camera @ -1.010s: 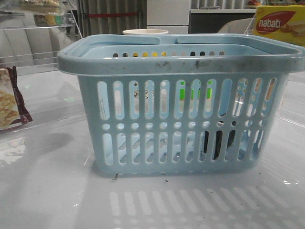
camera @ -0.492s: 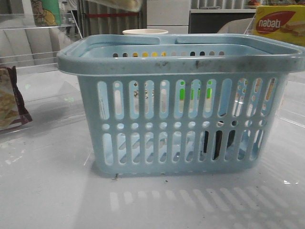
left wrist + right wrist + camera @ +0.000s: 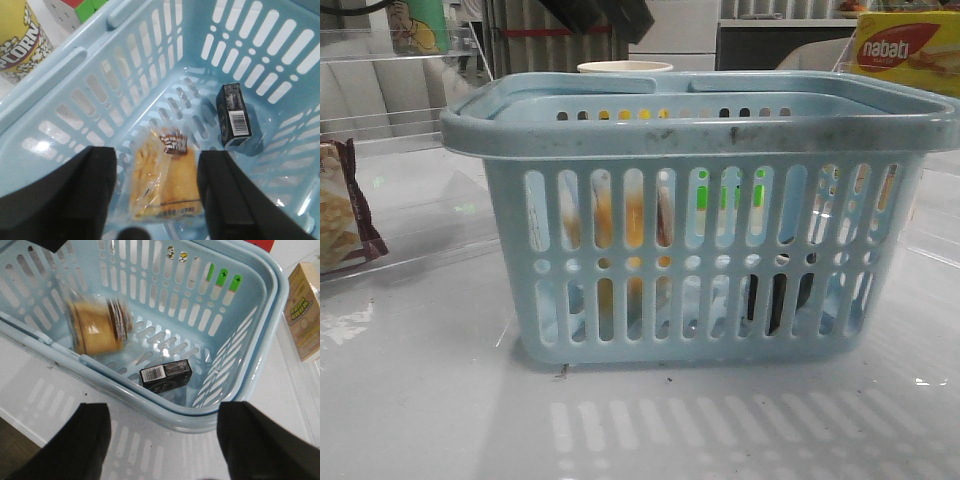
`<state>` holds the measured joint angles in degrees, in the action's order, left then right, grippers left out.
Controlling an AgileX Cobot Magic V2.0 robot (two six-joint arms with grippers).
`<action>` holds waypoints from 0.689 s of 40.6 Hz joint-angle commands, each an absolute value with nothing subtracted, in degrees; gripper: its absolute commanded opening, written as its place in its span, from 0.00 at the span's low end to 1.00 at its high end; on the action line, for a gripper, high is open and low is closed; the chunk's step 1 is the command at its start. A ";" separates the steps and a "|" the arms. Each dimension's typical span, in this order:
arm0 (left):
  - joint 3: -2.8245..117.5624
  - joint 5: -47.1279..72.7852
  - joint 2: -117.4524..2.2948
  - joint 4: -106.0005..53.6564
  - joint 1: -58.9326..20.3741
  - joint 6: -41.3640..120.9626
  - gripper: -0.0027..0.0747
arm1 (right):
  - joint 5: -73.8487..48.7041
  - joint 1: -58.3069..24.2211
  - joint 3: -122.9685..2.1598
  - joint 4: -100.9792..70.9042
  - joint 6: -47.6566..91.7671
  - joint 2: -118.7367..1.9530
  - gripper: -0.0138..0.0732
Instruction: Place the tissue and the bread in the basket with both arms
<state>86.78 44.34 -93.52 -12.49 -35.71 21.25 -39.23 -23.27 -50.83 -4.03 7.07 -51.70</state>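
Note:
The light-blue basket (image 3: 700,135) stands mid-table. The bread (image 3: 610,225), golden-brown in a clear bag, shows through its left slots. It lies inside the basket below my left gripper (image 3: 157,190), which is open and empty above the basket; the bread (image 3: 167,182) shows between its fingers. In the front view the left gripper (image 3: 603,15) sits at the top edge. The dark tissue pack (image 3: 234,116) lies on the basket floor to the right, also visible in the front view (image 3: 775,300). My right gripper (image 3: 160,440) is open and empty over the table outside the basket rim (image 3: 165,410). There the bread (image 3: 97,325) looks blurred and the tissue (image 3: 166,376) lies flat.
A maroon-edged cracker packet (image 3: 340,215) lies at the left edge. A yellow nabati box (image 3: 905,45) stands back right, a paper cup (image 3: 625,67) behind the basket. A popcorn tub (image 3: 20,45) and a tan carton (image 3: 305,310) stand beside the basket.
The bread, absent from the basket before, now lies inside its left part. The left gripper has come into view over the basket, open and without the bread.

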 commanded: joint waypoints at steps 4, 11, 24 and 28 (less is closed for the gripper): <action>88.44 41.33 -89.74 -13.37 -36.02 21.35 0.65 | -35.67 -23.27 -52.25 -3.89 7.64 -51.38 0.80; 87.94 45.42 -85.63 -13.37 -36.02 21.25 0.65 | -35.67 -23.27 -52.25 -3.89 7.64 -51.38 0.80; 74.25 45.08 -69.55 -13.24 -35.77 21.14 0.65 | -35.67 -23.27 -52.25 -3.89 7.64 -51.38 0.80; 69.35 44.56 -63.60 -13.08 -35.17 20.51 0.65 | -35.67 -23.27 -52.25 -3.89 7.64 -51.38 0.80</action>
<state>70.87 48.28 -68.83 -12.39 -35.60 21.25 -39.23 -23.27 -50.83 -4.03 7.07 -51.70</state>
